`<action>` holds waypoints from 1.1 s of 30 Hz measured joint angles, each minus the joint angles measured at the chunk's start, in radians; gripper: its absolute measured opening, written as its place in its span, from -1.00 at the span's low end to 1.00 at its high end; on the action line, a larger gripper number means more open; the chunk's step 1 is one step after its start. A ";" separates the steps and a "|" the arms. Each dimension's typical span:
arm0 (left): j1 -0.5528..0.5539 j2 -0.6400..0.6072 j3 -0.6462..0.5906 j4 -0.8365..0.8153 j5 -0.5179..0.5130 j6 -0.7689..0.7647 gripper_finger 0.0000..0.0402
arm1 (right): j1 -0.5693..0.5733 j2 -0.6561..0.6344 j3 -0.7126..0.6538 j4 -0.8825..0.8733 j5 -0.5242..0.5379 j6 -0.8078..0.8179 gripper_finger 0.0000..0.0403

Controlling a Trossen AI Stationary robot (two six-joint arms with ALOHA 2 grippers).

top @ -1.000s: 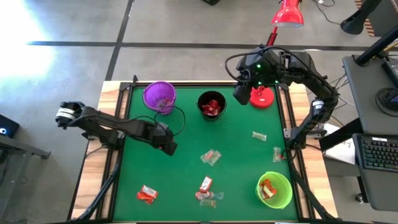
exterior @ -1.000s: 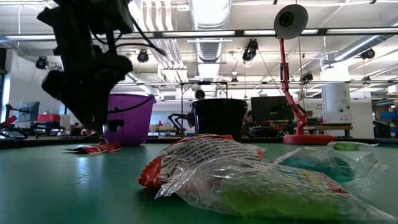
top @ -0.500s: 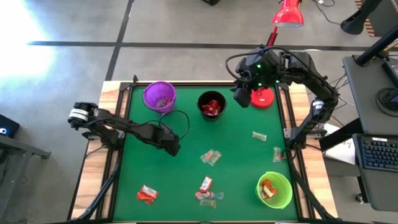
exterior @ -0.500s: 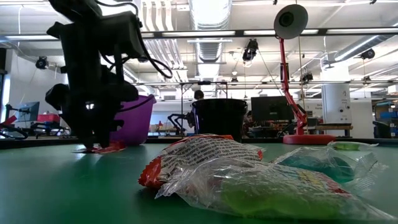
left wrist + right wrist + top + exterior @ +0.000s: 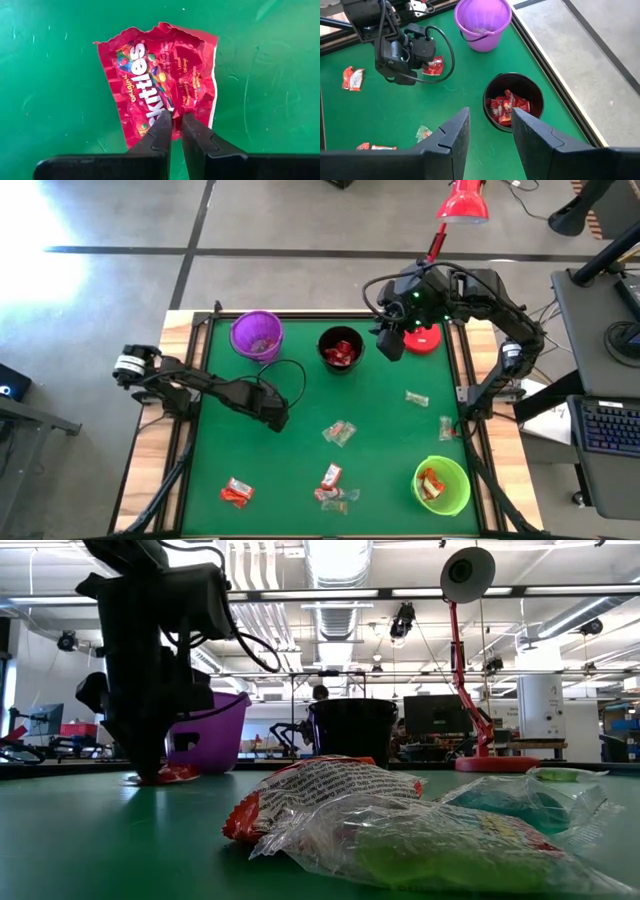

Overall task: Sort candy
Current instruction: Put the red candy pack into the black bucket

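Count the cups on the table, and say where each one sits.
3. The purple cup is at the far left, the black cup is beside it near the far middle, and the green cup is at the near right corner. None seems hidden.

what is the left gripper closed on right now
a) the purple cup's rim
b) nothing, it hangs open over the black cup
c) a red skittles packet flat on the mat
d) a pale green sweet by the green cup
c: in the left wrist view the left gripper has its fingers pinched together on the edge of the red Skittles packet, which lies flat on the green mat.
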 joint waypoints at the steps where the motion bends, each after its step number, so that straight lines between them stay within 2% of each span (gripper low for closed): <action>1: 0.000 -0.004 0.004 -0.003 0.002 0.026 -0.93 | 0.001 0.000 0.000 0.000 0.000 0.000 -0.32; 4: -0.006 -0.023 0.013 -0.007 0.001 0.101 -0.98 | 0.001 0.000 0.000 0.002 0.000 0.000 -0.31; 9: -0.043 -0.064 0.021 -0.004 0.004 0.136 -1.00 | 0.001 0.000 0.000 0.006 0.000 0.000 -0.33; 18: -0.161 -0.198 0.024 -0.004 0.002 0.076 -1.00 | 0.001 0.000 0.000 0.005 0.000 -0.007 -0.33; 25: -0.173 -0.282 0.025 0.004 -0.005 0.076 -1.00 | 0.001 0.012 0.000 0.006 -0.003 -0.001 -0.32; 30: -0.176 -0.336 0.053 0.010 -0.005 0.098 -1.00 | 0.001 0.041 0.000 0.013 -0.110 -0.015 -0.33; 33: -0.176 -0.358 0.088 0.003 -0.007 0.153 -0.94 | 0.001 0.067 0.000 0.026 -0.128 -0.014 -0.36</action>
